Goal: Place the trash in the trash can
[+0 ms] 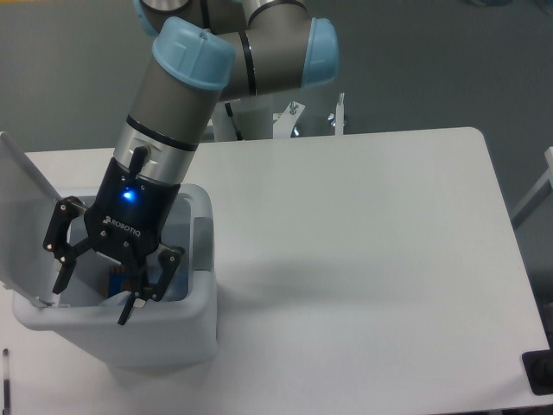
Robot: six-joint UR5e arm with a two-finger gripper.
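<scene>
The white trash can (164, 333) stands at the table's front left with its flat lid (22, 229) swung up to the left and a grey latch (201, 243) on its right rim. My gripper (92, 299) hangs open over the can's mouth, fingertips at rim height, with nothing between the fingers. The trash is hidden from view. Only a small blue and orange patch (117, 278) shows down inside the can behind the fingers.
The white table (363, 259) stretches to the right of the can. A thin dark pen-like object (5, 385) lies at the front left edge, and a black block (539, 373) sits at the front right corner. Metal brackets (337, 112) stand behind the table.
</scene>
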